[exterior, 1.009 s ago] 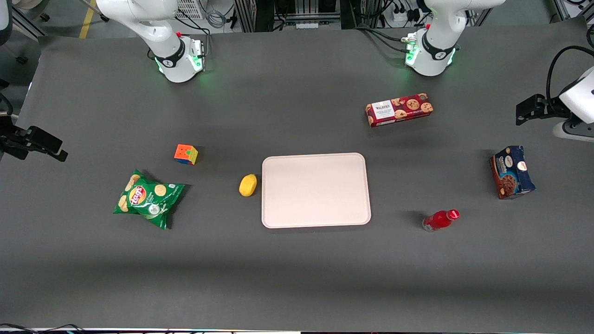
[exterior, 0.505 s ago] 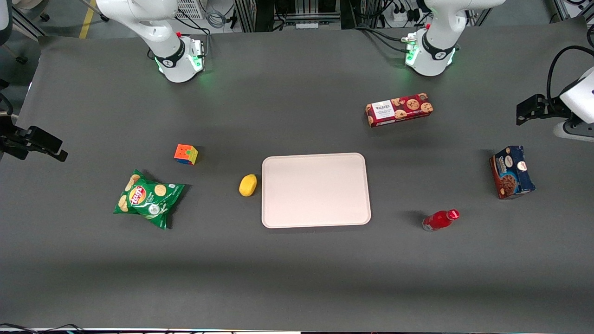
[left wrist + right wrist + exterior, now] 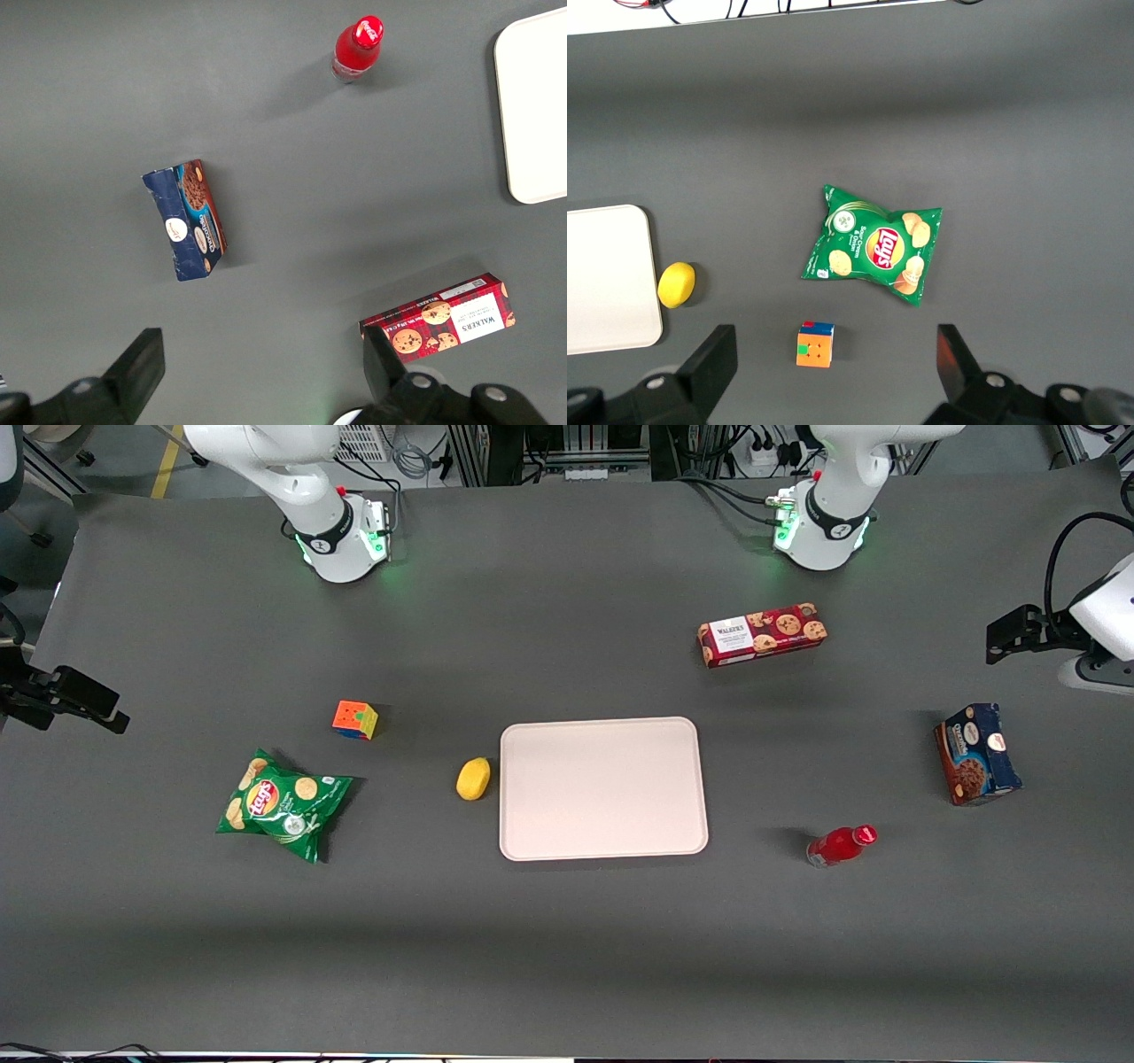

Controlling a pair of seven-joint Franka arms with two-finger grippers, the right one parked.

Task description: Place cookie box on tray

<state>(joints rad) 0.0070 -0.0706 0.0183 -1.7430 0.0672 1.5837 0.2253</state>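
Table is one wide dark grey mat, matte, with soft bands of shadow across it and faint creases near the edges. Past the mat's edge farthest from the front camera: floor, cable bundles, power strips, metal frame legs, a yellow floor stripe near the parked arm's corner. Both arm bases sit on that edge with green lights glowing.

My gripper hangs high over the working arm's end of the table, fingers spread wide with nothing between them. In the front view it shows only as a black clamp at the frame edge, on a white wrist with a looping black cable.

Cookie box stands on the mat at the working arm's end, well apart from the tray, navy faces and brown cookie picture visible, turned slightly askew. In the wrist view it sits clear of my fingers, nothing touching it.

Tray lies flat mid-table, pale, rounded corners, bare.

Red bottle stands between tray and cookie box, nearer the front camera. Red biscuit box lies flat, farther from the camera than the tray. Lemon sits just beside the tray edge. Puzzle cube and green chip bag lie toward the parked arm's end.
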